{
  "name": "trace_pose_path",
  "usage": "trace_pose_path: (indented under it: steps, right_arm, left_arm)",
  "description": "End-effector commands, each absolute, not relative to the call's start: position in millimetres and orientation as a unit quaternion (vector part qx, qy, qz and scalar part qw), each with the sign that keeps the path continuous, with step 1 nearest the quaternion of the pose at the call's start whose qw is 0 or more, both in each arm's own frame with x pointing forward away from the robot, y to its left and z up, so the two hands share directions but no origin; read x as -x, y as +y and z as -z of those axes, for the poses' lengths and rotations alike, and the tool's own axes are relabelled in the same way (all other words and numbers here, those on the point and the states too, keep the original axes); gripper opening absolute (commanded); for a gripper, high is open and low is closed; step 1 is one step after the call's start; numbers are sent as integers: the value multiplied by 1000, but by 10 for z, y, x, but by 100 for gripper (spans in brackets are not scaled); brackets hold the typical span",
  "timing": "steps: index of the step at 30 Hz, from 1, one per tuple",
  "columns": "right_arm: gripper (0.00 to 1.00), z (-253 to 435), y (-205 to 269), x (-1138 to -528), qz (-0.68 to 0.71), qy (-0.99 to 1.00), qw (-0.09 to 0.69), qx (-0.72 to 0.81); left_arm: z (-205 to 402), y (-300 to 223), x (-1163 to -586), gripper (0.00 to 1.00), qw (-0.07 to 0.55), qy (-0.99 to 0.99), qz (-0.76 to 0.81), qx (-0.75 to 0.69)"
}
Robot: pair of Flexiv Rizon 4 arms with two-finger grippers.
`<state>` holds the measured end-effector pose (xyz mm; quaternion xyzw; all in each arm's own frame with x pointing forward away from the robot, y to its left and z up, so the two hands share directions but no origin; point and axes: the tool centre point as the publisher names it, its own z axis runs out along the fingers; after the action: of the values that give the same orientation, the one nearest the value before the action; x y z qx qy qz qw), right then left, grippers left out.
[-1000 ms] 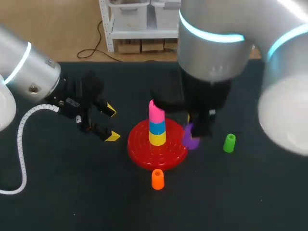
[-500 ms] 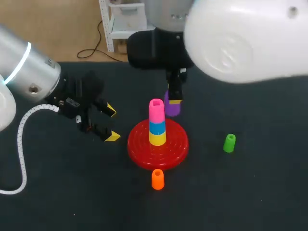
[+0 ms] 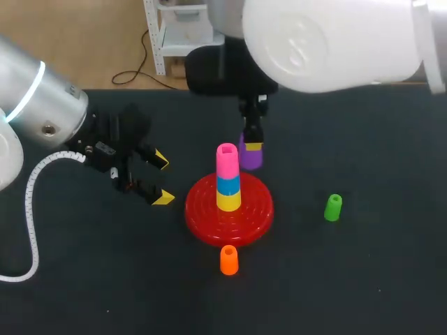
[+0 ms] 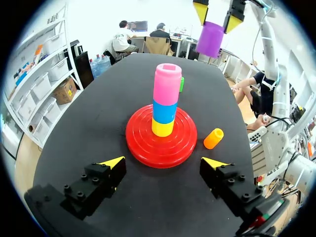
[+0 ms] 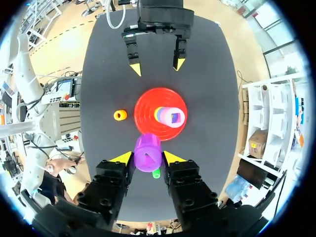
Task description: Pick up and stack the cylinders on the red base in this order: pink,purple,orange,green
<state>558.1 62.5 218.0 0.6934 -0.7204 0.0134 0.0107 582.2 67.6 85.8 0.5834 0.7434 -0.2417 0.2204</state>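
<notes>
— Purple cylinder (image 4: 210, 38)?
— Pinched in the right gripper (image 5: 147, 159), aloft beside the pink cylinder (image 3: 227, 160) topping the stack (image 3: 228, 192) on the red base (image 3: 202, 216), seemingly not touching.
— Left gripper (image 4: 163, 162)?
— Fingers spread, empty, toward the table's (image 3: 105, 279) left edge.

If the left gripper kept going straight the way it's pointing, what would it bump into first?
Probably the red base, its near rim straight ahead of the open left gripper. The stacked cylinders come after. Height is hard to judge.
</notes>
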Motion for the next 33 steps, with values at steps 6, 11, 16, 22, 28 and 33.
trace_pose_path:
  steps: [6, 11, 16, 22, 28, 33]
  right_arm:
    - [0, -2088, 680, -5668, -10, -723, 10, -691]
    - [0, -2009, 722, -5741, -10, -724, 14, -690]
    - [0, -1969, 742, -5807, -10, -724, 16, -690]
    - [0, -2029, 798, -5887, -11, -722, 10, -691]
    - [0, -2054, 857, -5945, -13, -721, 5, -692]
    - [0, -2032, 887, -5979, -13, -722, 5, -691]
  left_arm:
    - [-857, 671, -5831, 100, 219, 744, 241, -584]
    - [-857, 671, -5831, 100, 219, 744, 241, -584]
    - [-857, 671, -5831, 100, 219, 744, 241, -584]
    - [-857, 671, -5831, 100, 219, 744, 241, -584]
    - [-857, 671, -5831, 100, 219, 744, 241, -584]
    - [-857, 671, -5831, 100, 219, 744, 241, -584]
